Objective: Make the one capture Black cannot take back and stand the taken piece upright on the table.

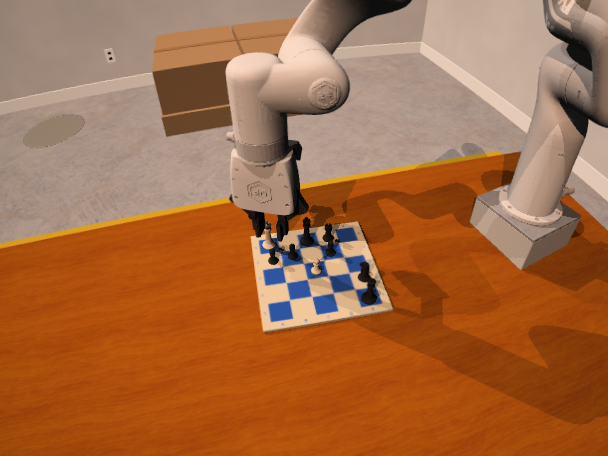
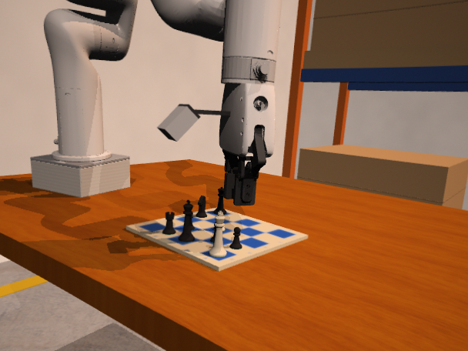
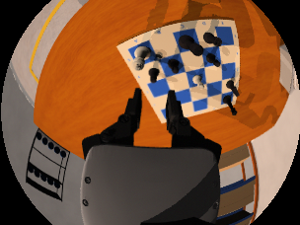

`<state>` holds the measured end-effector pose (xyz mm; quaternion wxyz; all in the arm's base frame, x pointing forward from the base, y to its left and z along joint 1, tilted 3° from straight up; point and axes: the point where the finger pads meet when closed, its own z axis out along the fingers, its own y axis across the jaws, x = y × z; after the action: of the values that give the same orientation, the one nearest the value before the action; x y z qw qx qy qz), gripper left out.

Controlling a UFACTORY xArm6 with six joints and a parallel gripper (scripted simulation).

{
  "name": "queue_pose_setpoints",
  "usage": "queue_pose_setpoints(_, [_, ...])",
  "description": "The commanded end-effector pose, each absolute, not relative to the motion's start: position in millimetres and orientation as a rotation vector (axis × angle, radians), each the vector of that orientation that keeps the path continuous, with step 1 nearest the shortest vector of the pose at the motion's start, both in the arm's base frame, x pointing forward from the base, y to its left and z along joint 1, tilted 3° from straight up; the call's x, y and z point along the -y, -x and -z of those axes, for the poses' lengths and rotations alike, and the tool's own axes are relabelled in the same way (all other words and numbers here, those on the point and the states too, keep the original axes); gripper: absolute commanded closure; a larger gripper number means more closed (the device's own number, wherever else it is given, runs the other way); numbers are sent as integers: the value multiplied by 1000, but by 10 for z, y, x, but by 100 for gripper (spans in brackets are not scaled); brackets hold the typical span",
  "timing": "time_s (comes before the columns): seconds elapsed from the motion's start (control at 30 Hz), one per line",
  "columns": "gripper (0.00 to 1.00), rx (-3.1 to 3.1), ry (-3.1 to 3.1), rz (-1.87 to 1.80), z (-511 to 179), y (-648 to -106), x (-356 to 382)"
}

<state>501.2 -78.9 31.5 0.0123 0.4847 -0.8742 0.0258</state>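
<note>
A small blue-and-cream chessboard lies on the orange table. A tall white piece stands on a corner square. A white pawn stands near the board's middle. Several black pieces stand around them, among them a pawn next to the tall white piece and a tall black piece at the far edge. My gripper hangs just above the board's corner by the tall white piece. Its fingers are narrowed but apart, with nothing between them.
The arm's base is bolted to the table beside the board. A yellow line on the floor runs behind the board. Cardboard boxes and a shelf rack stand off the table.
</note>
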Motion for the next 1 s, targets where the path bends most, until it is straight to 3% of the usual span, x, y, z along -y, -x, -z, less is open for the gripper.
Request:
queue_pose_setpoints(0.0, [66, 2728, -1513, -85, -268, -5030, 796])
queue_pose_setpoints(0.97, [66, 2728, -1513, -85, 2, -5032, 816])
